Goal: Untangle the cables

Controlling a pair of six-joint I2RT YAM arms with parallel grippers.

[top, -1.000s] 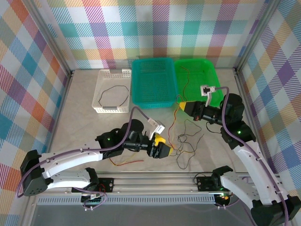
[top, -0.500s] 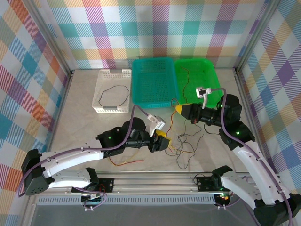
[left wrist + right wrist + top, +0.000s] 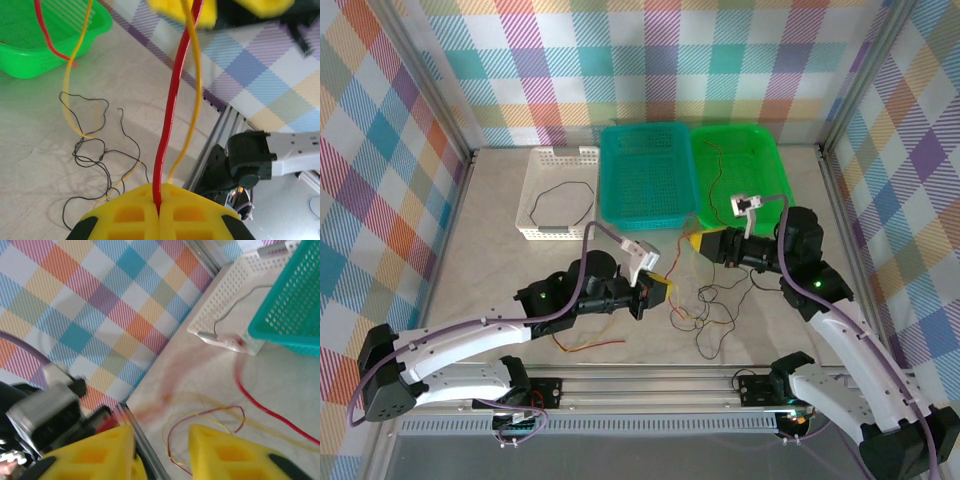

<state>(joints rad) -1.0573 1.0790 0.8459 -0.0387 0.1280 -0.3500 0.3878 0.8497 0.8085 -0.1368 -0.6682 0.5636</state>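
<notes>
Pale tabletop under plaid walls carries the cables as a loose tangle in the lower middle of the overhead frame, between the two grippers. At the bottom of the left wrist view the left gripper is clenched on a red cable that rises to the top edge, a yellow cable just beside it. Low in its own view, the right gripper has its yellow fingers parted, with nothing between them.

No readable text, labels, brands or numbers anywhere
</notes>
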